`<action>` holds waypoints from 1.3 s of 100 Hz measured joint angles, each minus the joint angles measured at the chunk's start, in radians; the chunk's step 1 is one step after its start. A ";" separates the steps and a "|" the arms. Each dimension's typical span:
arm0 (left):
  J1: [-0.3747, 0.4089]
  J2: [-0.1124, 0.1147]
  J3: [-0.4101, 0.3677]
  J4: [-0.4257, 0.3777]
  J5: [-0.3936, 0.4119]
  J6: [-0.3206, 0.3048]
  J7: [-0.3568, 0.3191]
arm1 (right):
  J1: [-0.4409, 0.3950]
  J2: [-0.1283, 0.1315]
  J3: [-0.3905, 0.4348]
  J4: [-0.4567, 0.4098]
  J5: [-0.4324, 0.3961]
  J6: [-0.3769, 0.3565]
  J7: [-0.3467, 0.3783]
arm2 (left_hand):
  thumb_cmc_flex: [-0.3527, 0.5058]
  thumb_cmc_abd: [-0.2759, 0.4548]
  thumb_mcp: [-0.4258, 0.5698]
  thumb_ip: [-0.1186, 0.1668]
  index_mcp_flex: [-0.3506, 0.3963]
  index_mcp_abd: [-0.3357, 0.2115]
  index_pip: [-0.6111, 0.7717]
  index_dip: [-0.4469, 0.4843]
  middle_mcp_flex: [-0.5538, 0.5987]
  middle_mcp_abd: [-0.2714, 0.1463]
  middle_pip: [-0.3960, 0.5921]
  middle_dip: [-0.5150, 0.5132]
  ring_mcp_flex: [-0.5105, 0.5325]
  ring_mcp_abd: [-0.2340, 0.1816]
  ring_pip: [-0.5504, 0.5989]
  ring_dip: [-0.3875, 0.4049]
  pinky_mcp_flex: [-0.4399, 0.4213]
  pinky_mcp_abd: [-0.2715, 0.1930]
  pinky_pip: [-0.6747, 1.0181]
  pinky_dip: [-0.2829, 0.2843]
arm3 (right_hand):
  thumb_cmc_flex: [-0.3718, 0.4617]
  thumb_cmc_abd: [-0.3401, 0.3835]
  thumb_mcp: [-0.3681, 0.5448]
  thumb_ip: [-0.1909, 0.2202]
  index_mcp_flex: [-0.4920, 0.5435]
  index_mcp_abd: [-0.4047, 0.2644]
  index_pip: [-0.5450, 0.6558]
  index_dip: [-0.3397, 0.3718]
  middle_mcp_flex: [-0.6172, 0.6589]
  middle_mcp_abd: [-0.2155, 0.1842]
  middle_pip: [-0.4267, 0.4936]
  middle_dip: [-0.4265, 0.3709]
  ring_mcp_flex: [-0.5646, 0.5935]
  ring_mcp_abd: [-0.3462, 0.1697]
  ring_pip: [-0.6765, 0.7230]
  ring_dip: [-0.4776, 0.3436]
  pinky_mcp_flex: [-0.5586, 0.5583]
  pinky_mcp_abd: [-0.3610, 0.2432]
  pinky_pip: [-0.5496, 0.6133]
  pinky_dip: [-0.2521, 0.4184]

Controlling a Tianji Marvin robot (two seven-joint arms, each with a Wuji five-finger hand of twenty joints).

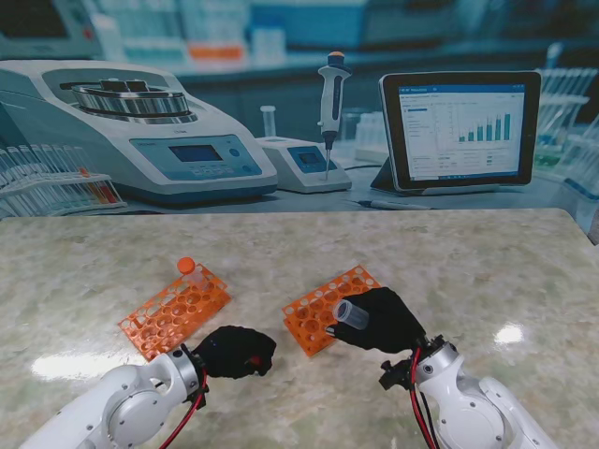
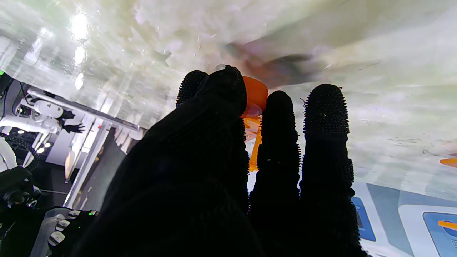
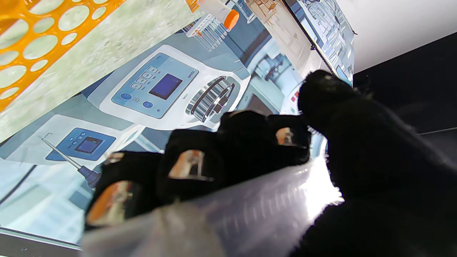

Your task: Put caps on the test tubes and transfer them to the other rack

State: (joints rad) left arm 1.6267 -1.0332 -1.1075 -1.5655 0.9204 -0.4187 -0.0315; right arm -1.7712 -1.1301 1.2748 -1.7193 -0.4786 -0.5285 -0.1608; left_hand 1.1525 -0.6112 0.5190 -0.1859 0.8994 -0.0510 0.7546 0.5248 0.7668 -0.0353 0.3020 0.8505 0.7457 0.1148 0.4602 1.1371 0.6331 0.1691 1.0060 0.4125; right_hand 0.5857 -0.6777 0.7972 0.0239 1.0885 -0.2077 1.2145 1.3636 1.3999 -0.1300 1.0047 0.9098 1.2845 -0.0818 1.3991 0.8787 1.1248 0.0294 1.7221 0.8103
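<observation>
My right hand (image 1: 391,325) is shut on a clear, uncapped test tube (image 1: 351,313), held tilted over the nearer end of the right orange rack (image 1: 318,313). In the right wrist view the tube (image 3: 250,210) lies across the curled fingers (image 3: 232,150). My left hand (image 1: 234,351) hovers near me between the two racks, shut on a small orange cap (image 1: 255,358). The left wrist view shows the cap (image 2: 256,93) pinched at the fingertips (image 2: 225,89). The left orange rack (image 1: 173,313) holds one orange-capped tube (image 1: 186,267) upright at its far corner.
The marbled table (image 1: 449,271) stretches wide to the right and beyond both racks. Its far edge meets a printed lab backdrop (image 1: 281,112) showing a centrifuge, a pipette and a tablet. Light glare sits near the right arm.
</observation>
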 measured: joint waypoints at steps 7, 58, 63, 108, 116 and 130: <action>0.000 -0.001 -0.002 -0.001 -0.002 -0.003 0.002 | 0.000 0.000 0.000 0.001 0.000 0.000 0.000 | 0.000 0.000 0.000 0.000 0.000 0.000 0.000 0.000 0.000 0.000 0.000 0.000 0.000 0.000 0.000 0.000 0.000 0.000 -0.001 0.000 | 0.000 0.000 0.000 0.000 0.000 0.000 0.000 0.000 0.000 0.000 0.000 0.000 0.000 0.000 0.000 0.000 0.000 0.000 0.000 0.000; 0.001 -0.006 -0.027 -0.029 -0.028 -0.026 0.005 | 0.005 0.000 -0.002 0.005 0.006 0.000 0.008 | 0.000 0.000 0.000 0.000 0.000 0.000 0.000 0.000 0.000 0.000 0.000 0.000 0.000 0.000 0.000 -0.001 0.000 0.000 -0.008 0.000 | 0.000 0.000 0.000 0.000 0.000 0.000 0.000 0.001 0.000 0.000 0.000 0.000 0.000 0.000 0.000 0.000 0.000 0.000 0.000 0.000; 0.000 -0.007 -0.028 -0.030 -0.033 -0.026 0.006 | 0.005 0.000 -0.002 0.005 0.006 0.000 0.009 | 0.000 0.000 0.000 0.000 0.000 0.000 0.000 0.000 0.000 0.000 0.000 0.000 0.000 0.000 0.000 -0.001 0.000 0.000 -0.009 0.000 | 0.000 0.000 0.000 0.000 0.000 0.000 0.000 0.002 0.000 0.000 0.000 0.000 0.000 0.000 0.000 0.000 0.000 0.000 0.000 0.000; -0.019 -0.013 -0.024 -0.040 -0.075 -0.029 0.009 | 0.011 0.002 -0.008 0.010 0.017 0.001 0.024 | 0.001 0.000 0.000 0.000 0.000 0.005 0.000 0.000 0.000 0.000 0.000 0.000 0.000 0.001 -0.001 -0.001 0.000 0.000 -0.009 0.000 | 0.000 0.000 0.000 -0.001 0.000 0.000 -0.001 0.008 0.000 0.000 0.000 0.000 0.000 0.000 0.000 0.000 0.000 0.000 0.000 0.000; -0.021 -0.014 -0.024 -0.049 -0.079 -0.031 0.009 | 0.014 0.002 -0.010 0.012 0.019 0.002 0.026 | 0.001 0.000 0.000 0.000 0.000 0.005 0.000 0.000 0.000 0.000 0.000 0.000 0.000 0.001 -0.001 -0.001 0.000 0.000 -0.009 0.000 | 0.000 0.000 0.000 -0.001 0.000 0.000 -0.001 0.008 0.000 0.000 0.000 0.000 0.000 0.000 0.000 0.000 0.000 0.000 0.000 0.000; -0.023 -0.017 -0.025 -0.060 -0.089 -0.033 0.014 | 0.016 0.002 -0.011 0.014 0.020 0.002 0.028 | 0.001 0.000 0.001 0.000 0.000 0.005 0.000 0.000 0.000 0.000 0.000 0.000 0.000 0.001 -0.002 -0.001 0.000 0.000 -0.009 0.000 | 0.000 0.000 0.000 -0.001 0.000 0.000 -0.001 0.008 0.000 0.000 0.000 0.000 0.000 0.000 0.000 0.000 0.000 0.000 0.000 0.000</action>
State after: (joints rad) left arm 1.6033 -1.0506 -1.1328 -1.6256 0.8313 -0.4512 -0.0174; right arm -1.7553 -1.1280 1.2638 -1.7054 -0.4582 -0.5261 -0.1329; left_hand 1.1535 -0.6110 0.5196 -0.1858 0.8994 -0.0457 0.7548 0.5248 0.7668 -0.0353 0.3018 0.8508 0.7458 0.1159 0.4579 1.1357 0.6331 0.1695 0.9967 0.4125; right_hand 0.5856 -0.6775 0.7970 0.0232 1.0885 -0.2080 1.2139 1.3712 1.3999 -0.1300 1.0045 0.9099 1.2845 -0.0817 1.3991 0.8787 1.1248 0.0294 1.7221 0.8102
